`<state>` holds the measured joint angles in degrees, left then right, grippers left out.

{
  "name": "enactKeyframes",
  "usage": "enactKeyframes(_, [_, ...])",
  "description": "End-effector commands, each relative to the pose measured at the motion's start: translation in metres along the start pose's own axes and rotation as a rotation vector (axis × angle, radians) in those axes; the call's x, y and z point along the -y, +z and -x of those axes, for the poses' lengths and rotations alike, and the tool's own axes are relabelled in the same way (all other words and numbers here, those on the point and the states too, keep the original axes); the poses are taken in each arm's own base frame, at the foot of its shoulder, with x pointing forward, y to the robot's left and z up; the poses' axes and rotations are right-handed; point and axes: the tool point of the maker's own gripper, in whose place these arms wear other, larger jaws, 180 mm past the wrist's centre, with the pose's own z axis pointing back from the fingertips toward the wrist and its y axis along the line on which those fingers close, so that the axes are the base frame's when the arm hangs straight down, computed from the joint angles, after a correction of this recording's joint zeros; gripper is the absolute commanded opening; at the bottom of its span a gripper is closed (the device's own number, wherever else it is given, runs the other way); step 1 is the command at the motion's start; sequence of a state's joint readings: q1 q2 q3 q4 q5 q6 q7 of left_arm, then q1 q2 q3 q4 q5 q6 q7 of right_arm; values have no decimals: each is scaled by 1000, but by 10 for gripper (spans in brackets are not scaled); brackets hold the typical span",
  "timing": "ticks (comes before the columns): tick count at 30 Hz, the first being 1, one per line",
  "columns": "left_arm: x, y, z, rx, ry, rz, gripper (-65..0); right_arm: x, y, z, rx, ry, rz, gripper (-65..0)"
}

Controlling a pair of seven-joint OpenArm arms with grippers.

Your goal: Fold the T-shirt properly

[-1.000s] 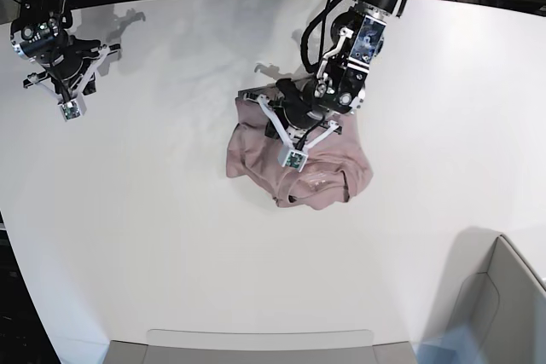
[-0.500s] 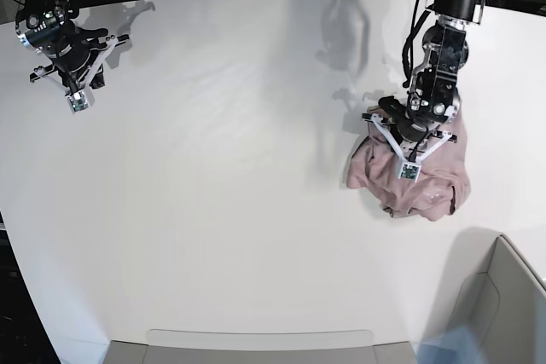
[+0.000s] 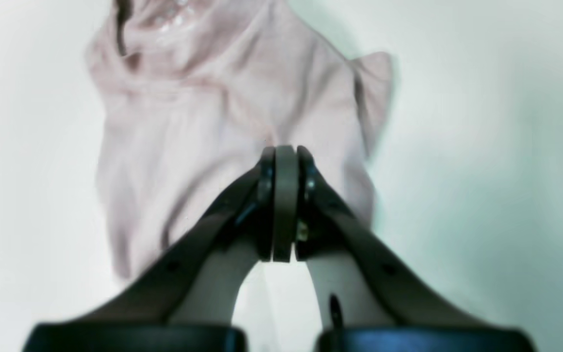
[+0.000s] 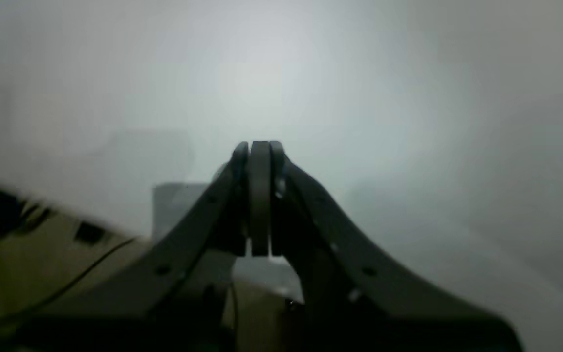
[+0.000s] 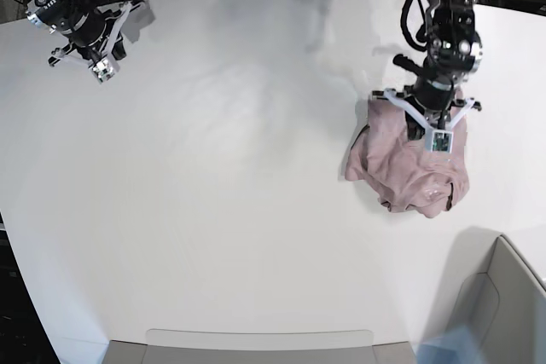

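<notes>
The mauve-pink T-shirt (image 5: 405,168) lies crumpled at the right side of the white table (image 5: 213,193). My left gripper (image 5: 433,117) is over its far edge with the jaws pressed together, and the cloth lies free below the tips. In the left wrist view the shut gripper (image 3: 284,154) hovers above the blurred shirt (image 3: 203,122), with the collar at the top of the frame. My right gripper (image 5: 81,36) is shut and empty at the table's far left corner. In the right wrist view the gripper (image 4: 259,149) faces a blurred pale surface.
A grey bin (image 5: 512,313) stands at the near right corner, close to the shirt. A grey tray edge (image 5: 256,343) runs along the near side of the table. Dark cables and frames line the far edge.
My left gripper dragged the shirt from the table's middle to the right side, then shifted toward the far edge leaving the cloth on the table. My right arm moved farther into the far left corner.
</notes>
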<state>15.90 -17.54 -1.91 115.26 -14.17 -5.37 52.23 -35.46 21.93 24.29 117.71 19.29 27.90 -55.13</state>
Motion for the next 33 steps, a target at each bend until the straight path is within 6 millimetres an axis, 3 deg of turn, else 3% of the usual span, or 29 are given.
enactKeyframes(1, [0,9,0,21,-3,-5,-650,-4,7,2,10,26,-30,-650])
enactKeyframes(4, [3,21,48,-95,5,1,-650,-21,22,27,-24,-13,-133,-650])
enactKeyframes(7, [1,38,89,-189,7,-5,-650,-21,43,51,-71,-67,-177,-650])
enactKeyframes(14, [-20,80,145,-254,59,-85,-650,-10,86,104,-228,-117,-163,-650])
enactKeyframes(19, [-15,110,186,-368,84,-94,-650,-23,100,128,-322,-104,-212,-650])
enactKeyframes(22, [-8,134,217,-475,108,-92,-650,-41,97,138,-361,-80,-263,-650])
enactKeyframes(25, [-7,154,257,-629,125,-99,-650,-69,88,160,-457,55,-328,-650])
enactKeyframes(28, [-11,172,304,-756,149,-121,-650,-100,71,174,-492,204,-399,-650])
enactKeyframes(31, [-6,192,370,-901,177,-122,-650,-118,53,198,-547,283,-448,-650])
enactKeyframes(33, [-2,187,401,-947,176,-110,-650,-128,39,208,-574,295,-493,-650])
